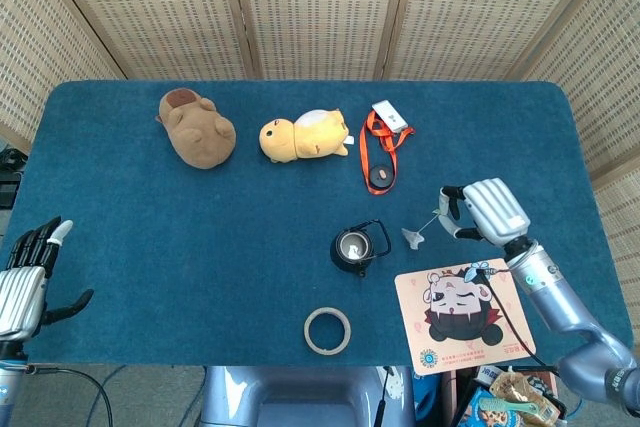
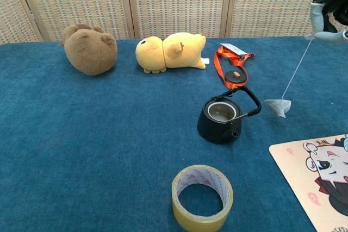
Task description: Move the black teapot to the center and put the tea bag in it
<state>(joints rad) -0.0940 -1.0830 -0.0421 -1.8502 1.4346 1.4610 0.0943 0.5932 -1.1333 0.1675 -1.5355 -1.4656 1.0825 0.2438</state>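
The black teapot (image 1: 355, 248) (image 2: 222, 119) stands lidless near the table's middle, its handle tipped toward the right. My right hand (image 1: 484, 211) (image 2: 329, 12) hovers to its right and pinches the string of the tea bag (image 1: 412, 237) (image 2: 279, 106). The grey bag dangles in the air on a slanted string, a short way right of the teapot and swung toward it. My left hand (image 1: 28, 277) rests at the table's near left corner, fingers apart and holding nothing; the chest view does not show it.
A roll of tape (image 1: 327, 330) (image 2: 202, 196) lies in front of the teapot. A cartoon mat (image 1: 461, 314) lies at front right. Behind are a brown plush (image 1: 197, 128), a yellow plush (image 1: 303, 136) and an orange lanyard (image 1: 381, 152).
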